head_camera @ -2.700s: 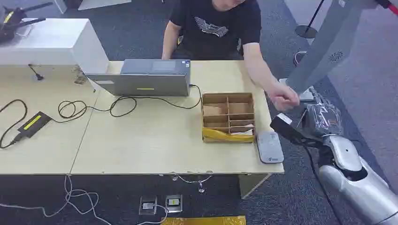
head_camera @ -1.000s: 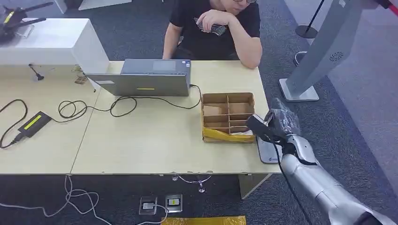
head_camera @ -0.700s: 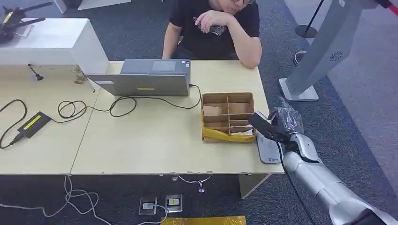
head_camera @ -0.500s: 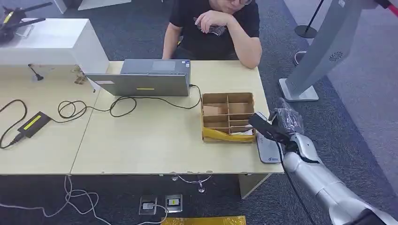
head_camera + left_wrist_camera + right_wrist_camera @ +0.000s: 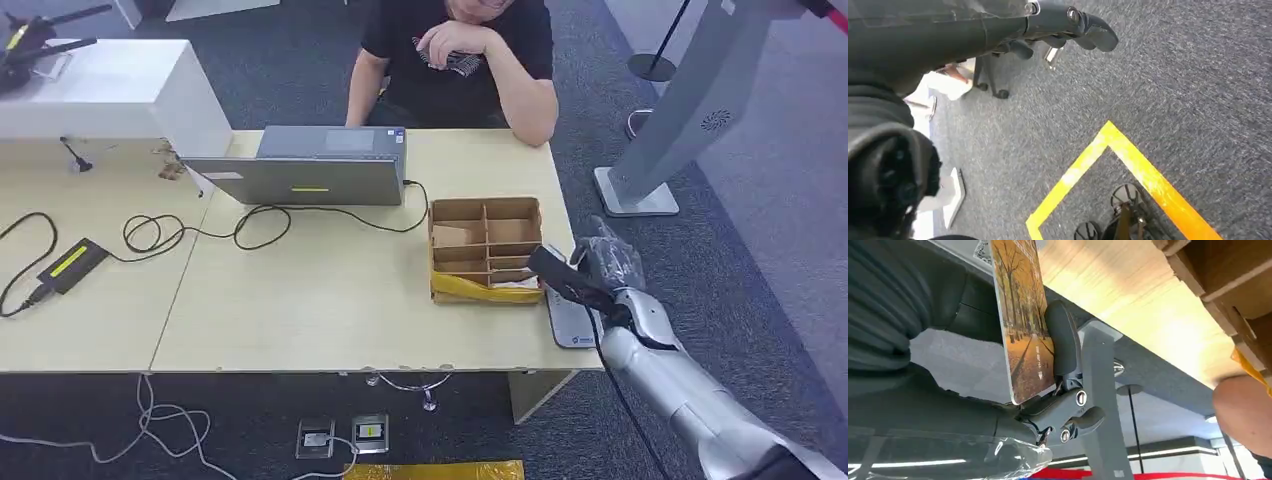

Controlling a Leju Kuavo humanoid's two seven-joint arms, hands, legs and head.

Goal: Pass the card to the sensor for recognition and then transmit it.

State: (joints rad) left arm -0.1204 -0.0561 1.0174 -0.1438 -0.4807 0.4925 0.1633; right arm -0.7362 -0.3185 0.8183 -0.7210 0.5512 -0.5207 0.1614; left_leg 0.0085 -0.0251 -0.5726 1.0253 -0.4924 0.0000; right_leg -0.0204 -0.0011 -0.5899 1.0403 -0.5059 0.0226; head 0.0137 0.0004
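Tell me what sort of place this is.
Probably an office or reception desk set up for a robot trial: a wooden table with a laptop, a flat grey card sensor at its edge, carpet flooring, and a seated person.

The cardboard box [image 5: 486, 250] crowds the sensor [image 5: 568, 318], seemingly touching its left side.

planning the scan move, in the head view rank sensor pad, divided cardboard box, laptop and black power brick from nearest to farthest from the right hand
1. Sensor pad: at the table's right edge, just below the right hand.
2. Divided cardboard box: just left of the hand.
3. Laptop: at the table's far side, middle.
4. Black power brick: far left.
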